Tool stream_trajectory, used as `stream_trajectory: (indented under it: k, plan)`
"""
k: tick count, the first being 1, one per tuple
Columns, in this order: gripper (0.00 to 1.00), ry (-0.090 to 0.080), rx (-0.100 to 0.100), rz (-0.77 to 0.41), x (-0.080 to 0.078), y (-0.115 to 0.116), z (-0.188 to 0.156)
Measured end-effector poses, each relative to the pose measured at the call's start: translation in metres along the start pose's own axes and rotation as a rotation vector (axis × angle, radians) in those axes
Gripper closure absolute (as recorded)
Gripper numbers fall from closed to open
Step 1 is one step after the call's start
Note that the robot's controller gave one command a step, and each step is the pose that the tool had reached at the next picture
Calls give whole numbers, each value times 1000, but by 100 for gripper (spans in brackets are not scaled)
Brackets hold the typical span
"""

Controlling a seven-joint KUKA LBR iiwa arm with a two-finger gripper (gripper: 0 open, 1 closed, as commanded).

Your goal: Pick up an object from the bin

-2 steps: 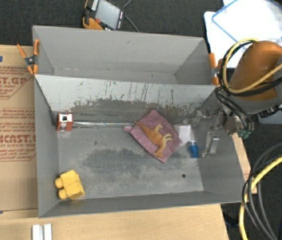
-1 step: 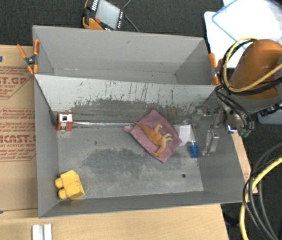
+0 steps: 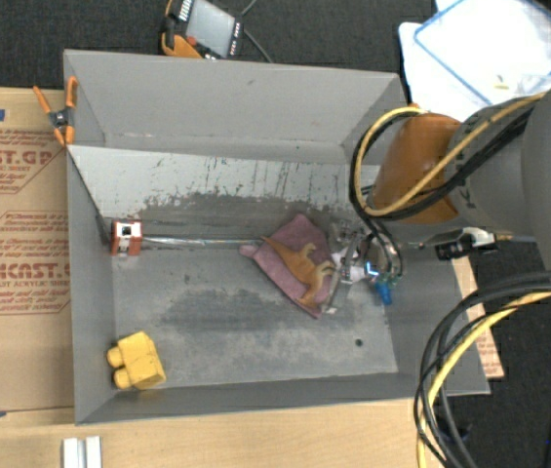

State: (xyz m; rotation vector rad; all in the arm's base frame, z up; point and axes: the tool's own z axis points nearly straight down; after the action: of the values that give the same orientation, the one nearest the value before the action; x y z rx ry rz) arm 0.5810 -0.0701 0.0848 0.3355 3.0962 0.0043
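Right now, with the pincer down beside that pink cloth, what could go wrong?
1. The pink cloth is limp and crumpled, and the pincer sits at its right edge, so it may catch only a fold that slips out.
2. A tan piece lies on the cloth and could be dragged along or tipped off in a lift.

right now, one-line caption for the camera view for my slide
The claw by the right edge of a crumpled pink cloth; a yellow block lies bottom left.
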Motion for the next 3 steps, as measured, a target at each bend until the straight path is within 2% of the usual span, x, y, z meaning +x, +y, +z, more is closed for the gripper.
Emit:
stream_trajectory:
  k: [1,2,3]
  plan:
    - [0,21,6,-4,8,-4,11]
    - [0,10,0,151,13,6,-16]
    - [0,18,6,2,8,-3,10]
